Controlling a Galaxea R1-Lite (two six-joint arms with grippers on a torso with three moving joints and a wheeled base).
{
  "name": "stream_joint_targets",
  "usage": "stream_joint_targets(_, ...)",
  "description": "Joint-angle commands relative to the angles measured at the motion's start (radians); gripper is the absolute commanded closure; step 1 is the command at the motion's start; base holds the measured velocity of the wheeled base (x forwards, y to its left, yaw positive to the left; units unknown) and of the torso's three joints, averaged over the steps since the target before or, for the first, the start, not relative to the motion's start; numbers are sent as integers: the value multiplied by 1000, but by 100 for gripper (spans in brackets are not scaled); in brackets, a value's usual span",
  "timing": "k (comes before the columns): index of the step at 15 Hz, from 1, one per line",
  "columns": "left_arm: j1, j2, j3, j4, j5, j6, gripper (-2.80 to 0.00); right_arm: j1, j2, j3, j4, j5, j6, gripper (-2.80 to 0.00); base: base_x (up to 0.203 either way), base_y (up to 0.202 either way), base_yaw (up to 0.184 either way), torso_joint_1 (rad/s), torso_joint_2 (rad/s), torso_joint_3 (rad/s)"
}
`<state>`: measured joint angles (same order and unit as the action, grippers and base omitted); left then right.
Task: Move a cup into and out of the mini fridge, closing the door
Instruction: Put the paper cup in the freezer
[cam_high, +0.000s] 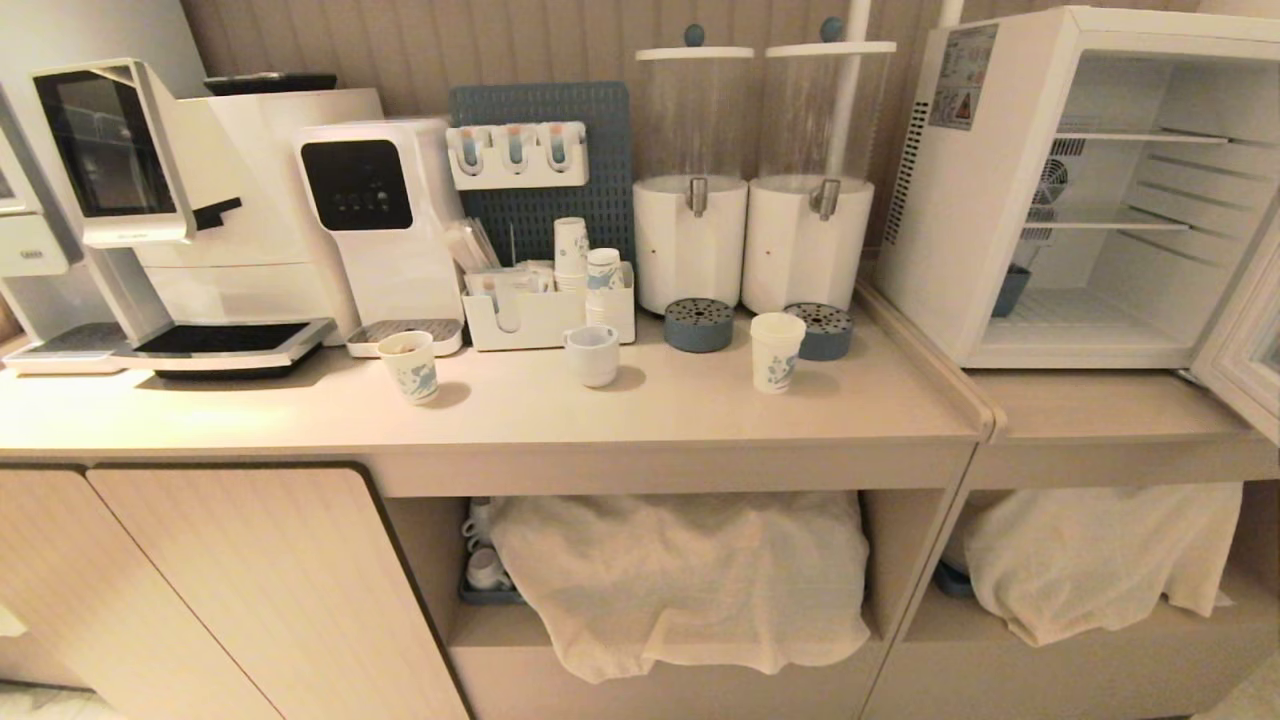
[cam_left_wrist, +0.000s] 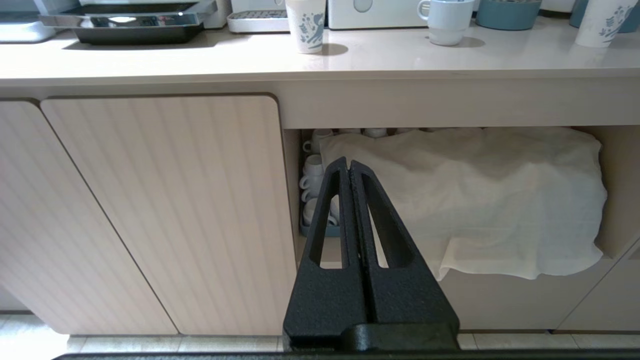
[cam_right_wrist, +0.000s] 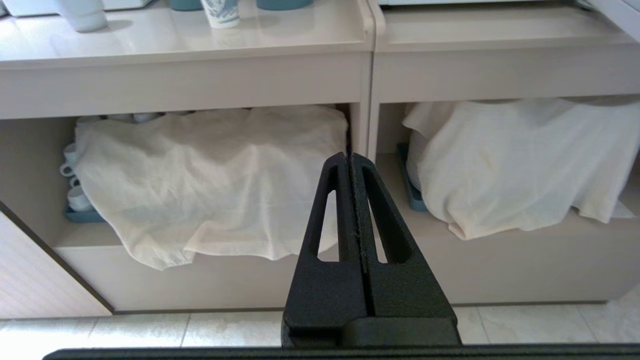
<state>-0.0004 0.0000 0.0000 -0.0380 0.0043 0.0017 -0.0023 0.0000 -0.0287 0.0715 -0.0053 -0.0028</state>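
Note:
The cup (cam_high: 776, 350), tall, white with blue print and layered rims, stands on the counter (cam_high: 650, 420) in front of the right drink dispenser, left of the mini fridge (cam_high: 950, 220). It also shows at the edge of both wrist views: cup (cam_left_wrist: 601, 22), cup (cam_right_wrist: 220, 12). The fridge stands open, its upper wire shelves bare, and the door (cam_high: 1248, 345) is swung out at the far right. My left gripper (cam_left_wrist: 348, 162) and right gripper (cam_right_wrist: 348, 156) are both shut and empty, low in front of the cabinet, below counter height and out of the head view.
A shorter paper cup (cam_high: 410, 366) and a white mug (cam_high: 592, 353) stand on the counter. Behind them are a coffee machine (cam_high: 170, 210), a water dispenser (cam_high: 375, 220), an organiser (cam_high: 520, 315) and two drink dispensers (cam_high: 695, 240). Cloth-covered crockery (cam_high: 680, 575) fills the shelves below.

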Motion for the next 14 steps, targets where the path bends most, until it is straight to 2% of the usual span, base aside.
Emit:
stream_joint_targets(1, 0, 0, 18, -2, 0, 0, 0, 1, 0, 1, 1, -1, 0, 0, 0, 0, 0, 0, 0, 0)
stream_joint_targets(5, 0, 0, 18, -3, 0, 4, 0, 0, 0, 0, 1, -1, 0, 0, 17, 1, 3, -1, 1, 1)
stream_joint_targets(12, 0, 0, 18, -2, 0, -6, 0, 1, 0, 0, 1, -1, 0, 0, 179, 0, 2, 1, 4, 1)
stream_joint_targets(14, 0, 0, 18, -3, 0, -6, 0, -1, 0, 0, 4, -1, -2, 0, 36, 0, 2, 0, 4, 2)
